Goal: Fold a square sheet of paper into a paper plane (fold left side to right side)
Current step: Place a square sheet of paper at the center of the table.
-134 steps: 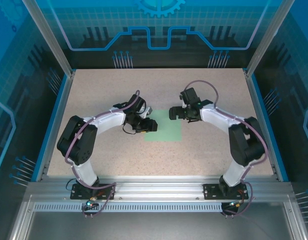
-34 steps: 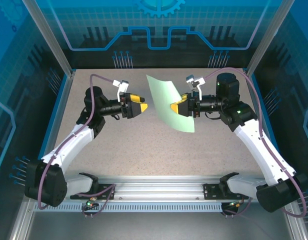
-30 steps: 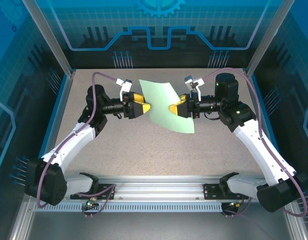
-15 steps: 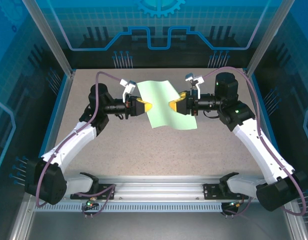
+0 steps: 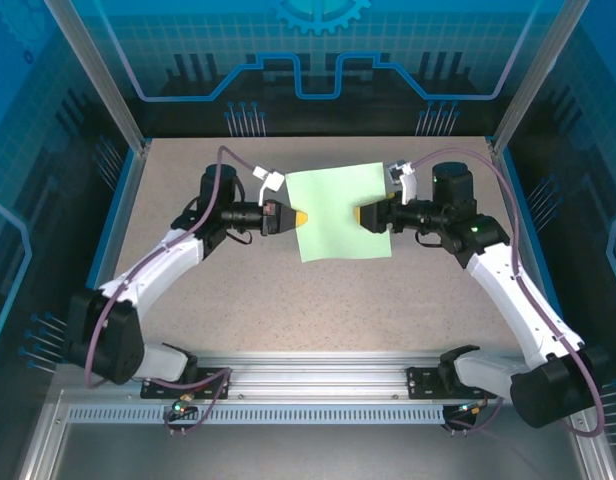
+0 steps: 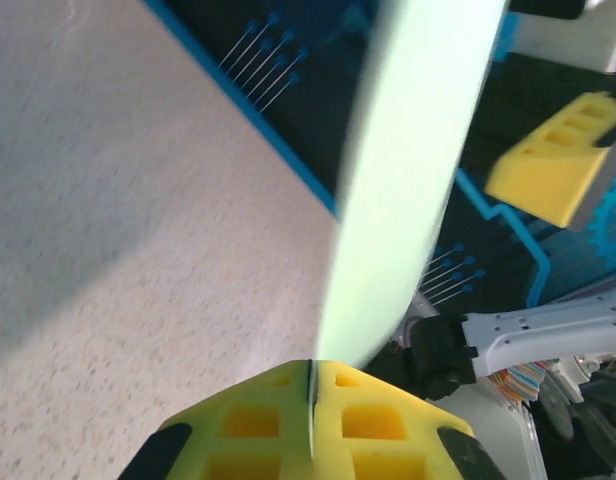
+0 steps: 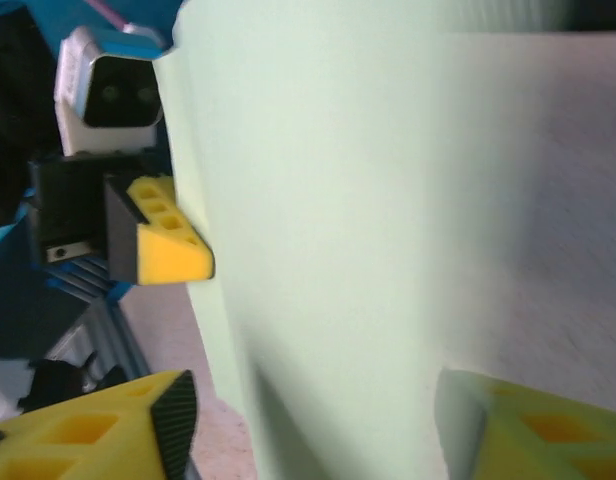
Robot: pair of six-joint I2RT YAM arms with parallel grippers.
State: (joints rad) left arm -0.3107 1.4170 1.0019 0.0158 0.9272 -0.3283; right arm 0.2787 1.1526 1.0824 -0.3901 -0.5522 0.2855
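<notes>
— Where is the paper?

— The thin, pale mint-green square sheet of paper [image 5: 338, 212] is held in the air over the speckled beige tabletop [image 5: 408, 300], toward the far side, spread between the two claws. From above it looks flat and nearly square, turned slightly off the line of the table's edges.

— Which claw has hold of it?

— The left gripper [image 5: 302, 216]. Its blocky yellow fingers are pressed together on the sheet's left edge. On the left wrist camera the paper comes out of the seam between them and runs away edge-on (a blurred pale band, so no crease can be read in it).

— And the other claw?

— The right gripper [image 5: 360, 214] sits at the sheet's right side, about level with the left one, with its jaws apart. On its own camera one yellow finger stands to either side of the paper, which passes between them. Whether either pad touches the sheet I cannot tell.

— What lies around them?

— The white left arm [image 5: 158, 265] and white right arm [image 5: 508, 290] reach inward from the near corners, elbows out. An aluminium rail [image 5: 318, 365] runs along the near edge, and blue patterned panels [image 5: 318, 50] wall the back.
</notes>
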